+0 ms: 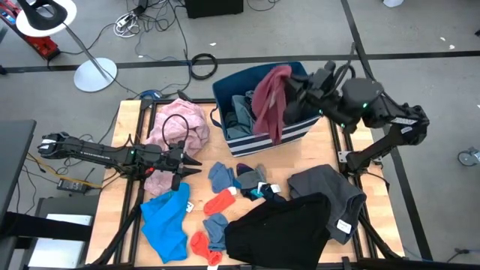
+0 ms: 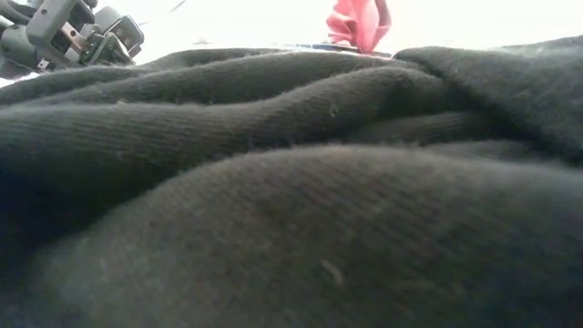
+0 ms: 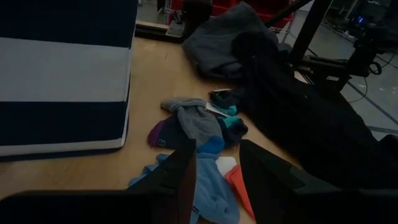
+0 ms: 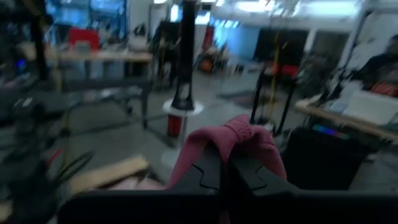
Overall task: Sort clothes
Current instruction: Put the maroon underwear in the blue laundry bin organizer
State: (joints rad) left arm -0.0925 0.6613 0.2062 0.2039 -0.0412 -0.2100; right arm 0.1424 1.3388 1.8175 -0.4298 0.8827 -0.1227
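Observation:
My right gripper is raised over the navy striped bin at the table's far side, shut on a maroon garment. A grey-blue piece lies inside the bin. On the table lie a pink garment, a bright blue one, a black one, a dark grey one and several small socks. My left gripper hovers open at mid-left, pointing toward the socks, with nothing between its fingers. My right gripper pinches a bunched fold at the maroon garment's upper end between its two fingers. The fingers lie about level and come from the table's right side. The garment hangs slack below them, and its lower end shows over the bin's near wall.
The black garment fills the low view at the near edge. The maroon cloth shows above it. A white lamp base and cables lie on the floor beyond the far edge. Bare wood shows between the bin and the dark grey garment.

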